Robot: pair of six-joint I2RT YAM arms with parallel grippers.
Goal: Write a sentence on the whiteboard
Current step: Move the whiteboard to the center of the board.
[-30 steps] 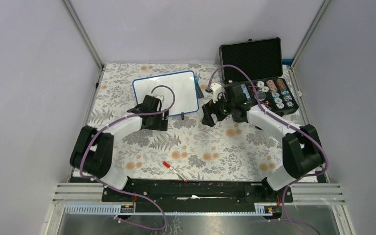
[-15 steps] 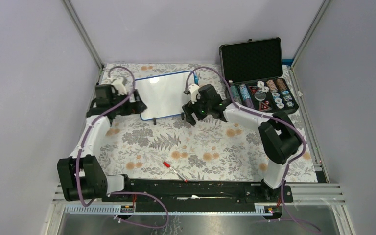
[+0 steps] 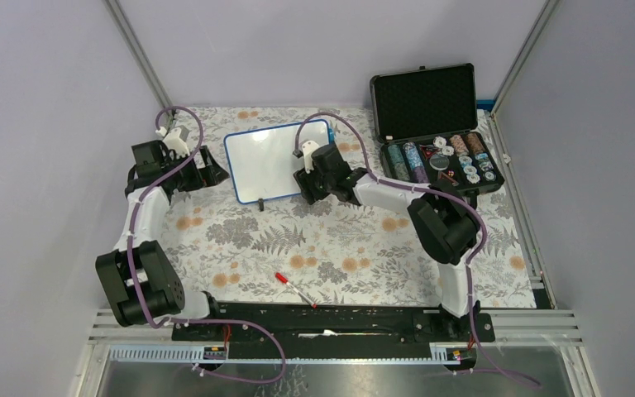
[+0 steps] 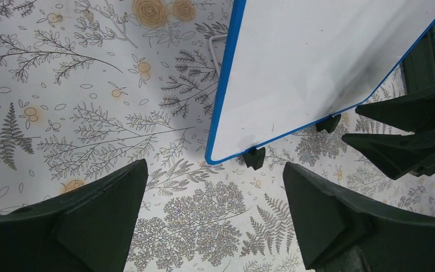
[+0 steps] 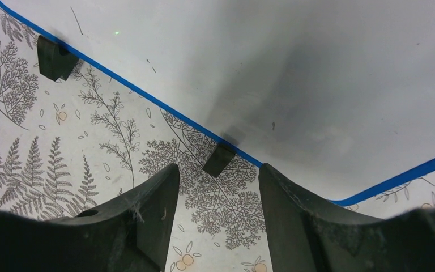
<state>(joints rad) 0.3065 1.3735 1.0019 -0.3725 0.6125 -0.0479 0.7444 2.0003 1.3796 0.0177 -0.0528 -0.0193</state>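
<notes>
Top view, whiteboard (image 3: 279,163): it stands at the far middle of the floral worktop (image 3: 339,240), and its face is blank.
Top view, left claw (image 3: 217,174): it is just beside the whiteboard's left edge, spread and holding nothing.
Top view, right claw (image 3: 308,187): it sits at the whiteboard's near right corner. The two arms flank the board, most likely to steady or square it before any writing.
Top view, marker (image 3: 293,285): a red-capped pen lies well apart from the whiteboard, toward the arm bases, with neither claw on it. Writing is judged not yet begun.
Top view, black case (image 3: 426,99): it stands open to the right of the whiteboard.
Left wrist view, claw: its fingers are wide apart and empty, aimed at the whiteboard's near left corner. The right claw shows at the far side.
Left wrist view, foot (image 4: 254,157): a small black block sits under the blue rim at that corner.
Right wrist view, claw: its fingers are parted and pinch nothing. They hang just short of the whiteboard's near rim, and a foot shows in the gap between them, seemingly untouched.
</notes>
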